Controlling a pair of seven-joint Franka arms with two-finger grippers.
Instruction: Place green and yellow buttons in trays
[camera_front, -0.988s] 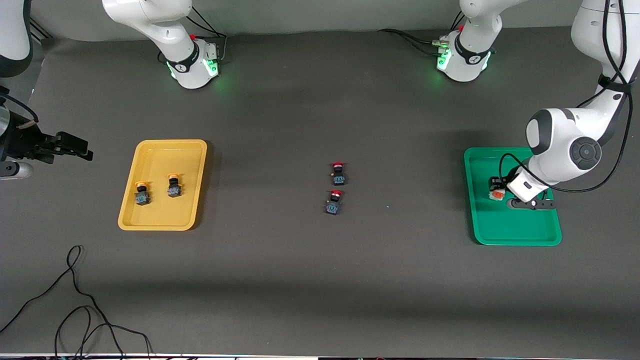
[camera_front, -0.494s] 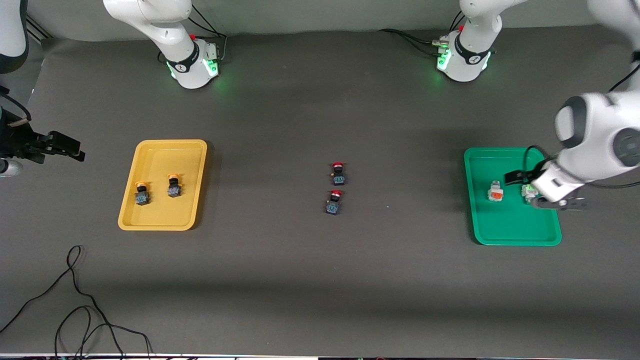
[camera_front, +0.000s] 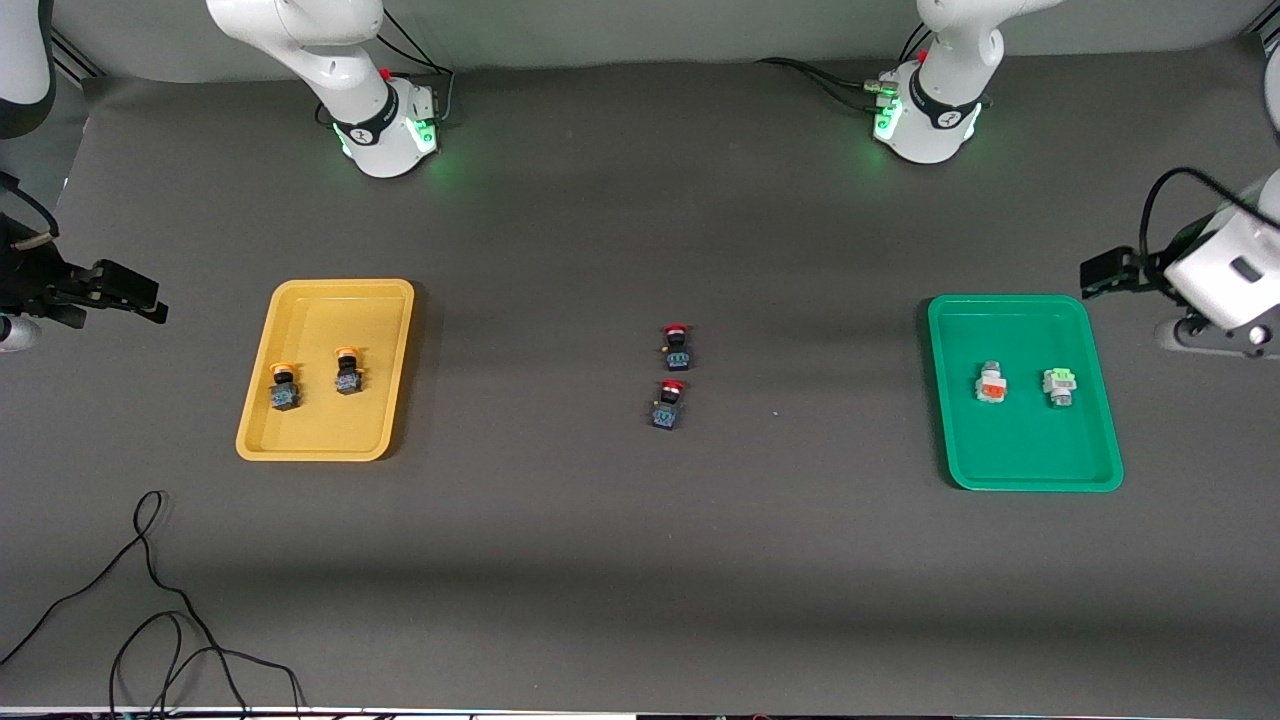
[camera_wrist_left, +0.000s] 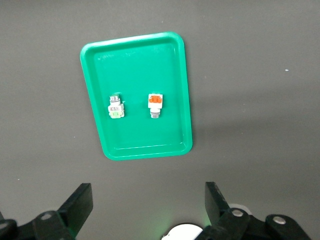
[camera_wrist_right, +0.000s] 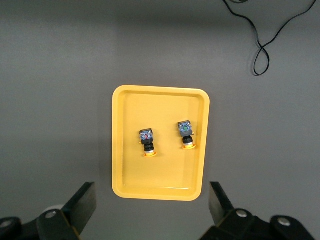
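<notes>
Parking both arms, I see the left claw (camera_wrist_left: 145, 212) wide open and empty above the table beside the green tray (camera_front: 1100, 470), which holds two white-bodied buttons (camera_front: 1059, 385). My right claw (camera_wrist_right: 150, 210), also open, empty, hangs near the yellow tray (camera_front: 390, 300) holding two yellow-capped buttons (camera_front: 346, 370). Judging it finished, I leave the red-capped switches (camera_front: 675, 347) alone

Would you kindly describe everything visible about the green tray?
The green tray is a shallow rectangle of glossy plastic with rounded corners and a raised rim. It lies flat on the dark table at the left arm's end. Two small white-grey buttons rest inside, apart: one orange-faced, one green-faced. No gripper touches it.
</notes>
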